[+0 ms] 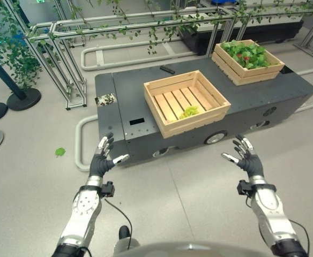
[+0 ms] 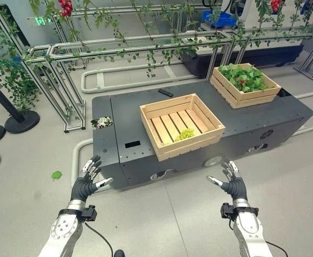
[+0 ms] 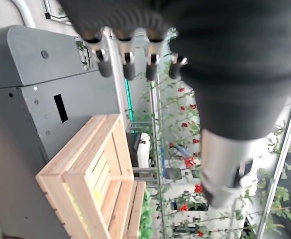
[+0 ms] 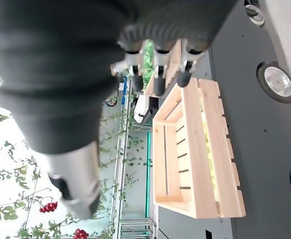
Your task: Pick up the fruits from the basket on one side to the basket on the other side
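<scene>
Left eye view shows the left hand [image 1: 101, 158] and right hand [image 1: 246, 157] raised over the floor with fingers spread, holding nothing. Ahead, on the dark grey wheeled worktop [image 1: 129, 101], the near slatted wooden crate [image 1: 186, 101] holds one bunch of pale green grapes; the far wooden crate [image 1: 247, 61] is heaped with green leaves and red fruits.

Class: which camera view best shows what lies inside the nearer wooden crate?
The right eye view: it looks down into the nearer crate, showing its slatted floor and a small green bunch near the front wall. The left eye view shows much the same. Both wrist views catch the crate side-on, its contents mostly hidden.
</scene>
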You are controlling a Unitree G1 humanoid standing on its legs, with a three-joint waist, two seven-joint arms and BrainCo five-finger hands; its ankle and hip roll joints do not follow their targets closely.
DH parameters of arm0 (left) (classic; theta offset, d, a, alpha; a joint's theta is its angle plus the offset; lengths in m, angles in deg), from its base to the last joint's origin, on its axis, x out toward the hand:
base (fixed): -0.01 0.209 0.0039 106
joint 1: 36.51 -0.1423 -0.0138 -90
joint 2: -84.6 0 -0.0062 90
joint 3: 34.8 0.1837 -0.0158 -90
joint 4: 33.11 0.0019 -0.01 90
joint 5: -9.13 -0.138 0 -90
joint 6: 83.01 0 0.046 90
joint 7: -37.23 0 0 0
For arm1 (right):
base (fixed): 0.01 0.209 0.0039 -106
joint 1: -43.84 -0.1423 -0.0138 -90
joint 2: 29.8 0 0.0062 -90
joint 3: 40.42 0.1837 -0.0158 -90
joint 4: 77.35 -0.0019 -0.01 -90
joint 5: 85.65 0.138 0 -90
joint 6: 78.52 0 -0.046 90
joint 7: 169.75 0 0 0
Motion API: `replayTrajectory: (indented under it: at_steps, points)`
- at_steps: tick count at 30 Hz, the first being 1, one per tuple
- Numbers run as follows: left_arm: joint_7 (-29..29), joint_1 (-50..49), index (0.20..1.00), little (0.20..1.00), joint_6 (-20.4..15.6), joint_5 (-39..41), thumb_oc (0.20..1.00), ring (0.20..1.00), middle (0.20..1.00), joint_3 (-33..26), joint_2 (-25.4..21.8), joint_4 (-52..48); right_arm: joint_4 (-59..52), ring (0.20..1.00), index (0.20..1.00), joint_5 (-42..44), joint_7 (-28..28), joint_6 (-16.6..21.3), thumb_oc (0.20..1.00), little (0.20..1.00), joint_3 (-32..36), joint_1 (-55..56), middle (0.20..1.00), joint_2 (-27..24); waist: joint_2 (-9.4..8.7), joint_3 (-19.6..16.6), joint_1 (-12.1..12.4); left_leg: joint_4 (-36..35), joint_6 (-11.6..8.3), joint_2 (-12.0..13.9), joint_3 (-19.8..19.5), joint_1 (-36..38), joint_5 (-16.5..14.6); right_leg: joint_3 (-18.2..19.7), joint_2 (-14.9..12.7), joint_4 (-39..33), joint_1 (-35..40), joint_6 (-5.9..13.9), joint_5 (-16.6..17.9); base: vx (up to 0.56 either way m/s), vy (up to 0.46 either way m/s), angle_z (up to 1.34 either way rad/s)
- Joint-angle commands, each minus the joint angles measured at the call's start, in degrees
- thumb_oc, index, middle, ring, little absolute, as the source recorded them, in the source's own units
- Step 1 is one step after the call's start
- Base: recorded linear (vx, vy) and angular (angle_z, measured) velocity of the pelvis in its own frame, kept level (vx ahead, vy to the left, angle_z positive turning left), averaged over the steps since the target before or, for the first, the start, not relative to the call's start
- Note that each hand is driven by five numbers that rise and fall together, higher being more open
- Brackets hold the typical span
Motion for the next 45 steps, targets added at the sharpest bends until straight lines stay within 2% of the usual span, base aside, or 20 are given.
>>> replayTrajectory:
  at_steps: [1,2,4,5,7,9,12,16,17,18,20,23,25,27,30,31,32,36,41,45]
  points:
    - [0.7,3.3,1.000,1.000,-2.3,0.2,1.000,1.000,1.000,-1.6,-0.9,-0.4,-3.3,1.000,1.000,1.8,-0.2,3.2,1.000,1.000,1.9,-2.9,1.000,-2.2,-0.89,1.3,0.9,11.5,-0.13,-0.9,-6.1,-2.6,-1.9,1.6,-0.3,3.3,-3.6,-0.77,-3.2,0.03,-0.039,0.02]
    - [1.0,3.6,1.000,1.000,-2.4,0.1,1.000,1.000,1.000,-2.0,-0.7,-0.2,-2.9,1.000,1.000,1.6,-0.6,3.1,1.000,1.000,2.1,-3.3,1.000,-2.2,-1.01,1.9,1.5,8.1,1.47,-3.7,-5.6,-6.3,-4.2,0.9,-0.4,3.1,-2.9,-0.15,-3.4,0.08,-0.053,0.30]
    - [1.7,4.1,1.000,1.000,-2.6,-0.3,1.000,1.000,1.000,-1.9,-0.8,0.5,-2.3,1.000,1.000,0.8,-1.3,3.4,1.000,1.000,1.9,-3.7,1.000,-2.3,-0.44,2.4,2.6,2.5,0.93,-3.6,-5.3,-10.0,-0.1,0.7,0.2,3.3,-2.2,0.37,-4.2,0.12,-0.024,0.29]
    - [1.7,4.1,1.000,1.000,-2.6,-0.4,1.000,1.000,1.000,-1.8,-0.8,0.5,-2.3,1.000,1.000,0.8,-1.3,3.5,1.000,1.000,1.9,-3.7,1.000,-2.3,-0.61,2.4,2.5,2.0,0.81,-3.7,-5.3,-9.7,0.0,0.7,0.1,3.4,-2.1,0.36,-4.4,0.21,0.020,0.17]
    - [2.7,3.6,1.000,1.000,-3.0,-1.4,1.000,1.000,1.000,-2.7,-1.1,0.9,-1.2,1.000,1.000,0.3,-1.6,3.6,1.000,1.000,1.2,-4.3,1.000,-2.3,-0.09,2.5,4.8,-3.8,0.83,-6.0,-9.5,-12.4,2.8,2.5,1.2,4.5,-0.6,0.61,-6.2,0.29,0.030,0.16]
    - [3.3,3.1,1.000,1.000,-3.2,-2.0,1.000,1.000,1.000,-3.8,-1.4,0.8,-0.7,1.000,1.000,0.1,-1.2,3.6,1.000,1.000,0.6,-5.0,1.000,-2.3,0.03,2.3,5.5,-6.3,0.15,-6.2,-10.0,-12.7,4.2,4.2,1.7,5.0,0.8,0.71,-7.6,0.23,0.046,-0.16]
    - [4.1,2.2,1.000,1.000,-3.2,-3.7,1.000,1.000,1.000,-5.9,-2.5,1.4,-0.9,1.000,1.000,0.0,-0.2,2.9,1.000,1.000,0.2,-5.8,1.000,-2.4,-0.20,1.0,6.0,-6.7,0.85,-5.3,-5.6,-12.3,5.5,6.5,2.1,4.7,4.2,0.98,-9.7,0.39,0.138,-0.63]
    - [4.3,2.5,1.000,1.000,-3.3,-4.3,1.000,1.000,1.000,-6.8,-4.0,0.8,-1.6,1.000,1.000,-0.4,0.3,2.8,1.000,1.000,-0.6,-6.2,1.000,-1.0,-2.10,-0.4,6.6,-4.5,2.78,-6.0,-5.6,-12.2,5.1,7.5,0.1,6.9,4.9,1.80,-10.9,0.34,0.171,-0.63]
    - [4.4,2.9,1.000,1.000,-3.3,-5.1,1.000,1.000,1.000,-7.1,-5.1,1.0,-1.8,1.000,1.000,-1.0,0.7,2.5,1.000,1.000,-0.9,-6.2,1.000,-0.3,-3.89,-0.8,6.4,-0.3,4.71,-8.0,-4.7,-12.2,1.5,8.4,-3.1,11.0,3.9,3.88,-8.8,0.30,0.234,-0.27]
    - [4.4,3.0,1.000,1.000,-3.3,-5.0,1.000,1.000,1.000,-7.1,-5.2,1.0,-1.9,1.000,1.000,-1.0,0.7,2.5,1.000,1.000,-0.9,-6.3,1.000,-0.2,-3.81,-1.0,6.5,-0.1,4.77,-7.8,-4.6,-12.5,1.5,8.5,-3.1,11.0,3.7,3.90,-8.7,0.29,0.240,-0.36]
    - [4.5,3.9,1.000,1.000,-3.2,-5.0,1.000,1.000,1.000,-6.3,-5.7,1.1,-1.9,1.000,1.000,-1.5,0.5,2.5,1.000,1.000,-1.0,-5.8,1.000,0.6,-4.99,-1.4,5.6,1.2,6.38,-10.2,-3.9,-11.4,-0.8,9.8,-6.3,16.6,1.7,6.93,-2.2,0.25,0.251,-0.34]
    - [4.1,3.8,1.000,1.000,-3.2,-4.6,1.000,1.000,1.000,-5.4,-5.7,0.4,-2.7,1.000,1.000,-2.0,0.6,2.1,1.000,1.000,-0.9,-5.3,1.000,1.8,-4.62,-2.2,3.9,-0.8,8.89,-13.1,-3.6,-7.0,-3.5,11.5,-10.6,25.1,-2.7,7.97,7.8,0.29,0.363,0.09]
    - [3.7,4.2,1.000,1.000,-3.0,-4.0,1.000,1.000,1.000,-4.6,-5.7,0.1,-2.4,1.000,1.000,-2.9,0.0,2.0,1.000,1.000,-1.3,-5.8,1.000,2.2,-3.36,-1.6,3.1,-2.2,9.82,-13.1,-3.6,-4.5,-4.3,11.1,-12.0,30.3,-6.4,8.08,12.4,0.19,0.295,0.14]
    - [3.4,4.2,1.000,1.000,-2.7,-4.1,1.000,1.000,1.000,-4.5,-5.8,-0.6,-2.4,1.000,1.000,-2.9,0.0,1.9,1.000,1.000,-1.6,-6.0,1.000,2.7,-2.43,-0.8,2.1,-3.1,10.06,-13.1,-3.9,-2.0,-5.5,10.8,-11.3,31.5,-9.1,7.58,9.0,0.22,0.195,0.05]
    - [3.0,4.5,1.000,1.000,-2.9,-4.4,1.000,1.000,1.000,-4.0,-5.7,-0.6,-2.0,1.000,1.000,-2.4,0.5,1.8,1.000,1.000,-1.4,-5.7,1.000,2.9,-1.61,-0.5,0.8,-3.2,9.73,-12.9,-6.0,0.2,-6.8,12.2,-5.9,25.5,-13.3,5.27,0.2,0.21,0.051,-0.11]
    - [3.0,4.5,1.000,1.000,-2.9,-4.4,1.000,1.000,1.000,-4.0,-5.7,-0.6,-2.0,1.000,1.000,-2.4,0.5,1.8,1.000,1.000,-1.4,-5.7,1.000,2.9,-1.61,-0.5,0.8,-3.2,9.72,-12.9,-6.1,0.3,-6.9,12.2,-5.9,25.5,-13.2,5.26,0.2,0.25,-0.066,0.16]
    - [2.9,4.8,1.000,1.000,-2.9,-3.9,1.000,1.000,1.000,-3.9,-5.3,-0.1,-1.4,1.000,1.000,-2.1,0.2,1.9,1.000,1.000,-1.6,-5.6,1.000,2.9,-2.27,0.1,0.3,-2.9,9.22,-13.7,-7.6,2.0,-8.4,13.6,-5.4,14.0,-14.2,5.07,0.2,0.24,-0.089,0.18]
    - [3.0,5.5,1.000,1.000,-3.0,-3.7,1.000,1.000,1.000,-3.8,-5.1,0.6,-2.6,1.000,1.000,-2.0,0.7,1.9,1.000,1.000,-1.3,-4.8,1.000,2.5,-2.94,0.7,-1.2,-2.3,8.61,-14.0,-11.2,4.2,-10.3,21.1,-4.8,9.6,-16.9,6.55,3.5,0.24,-0.109,0.50]
    - [2.6,5.0,1.000,1.000,-3.2,-2.8,1.000,1.000,1.000,-3.9,-3.9,0.3,-2.5,1.000,1.000,-1.9,1.0,2.1,1.000,1.000,-0.6,-3.9,1.000,2.1,-3.49,-0.3,-0.8,-3.4,7.85,-13.9,-11.9,4.5,-10.1,18.7,-5.1,5.8,-14.3,6.27,4.9,0.09,-0.134,0.73]
    - [1.2,4.6,1.000,1.000,-2.9,-0.2,1.000,1.000,1.000,-3.2,-2.6,-0.7,-2.9,1.000,1.000,-2.5,0.3,2.0,1.000,1.000,1.1,-2.8,1.000,0.6,-1.81,-1.5,-0.8,-5.1,5.61,-11.7,-15.2,3.9,-8.3,14.9,-3.9,5.9,-12.1,4.74,2.8,0.10,-0.187,0.38]
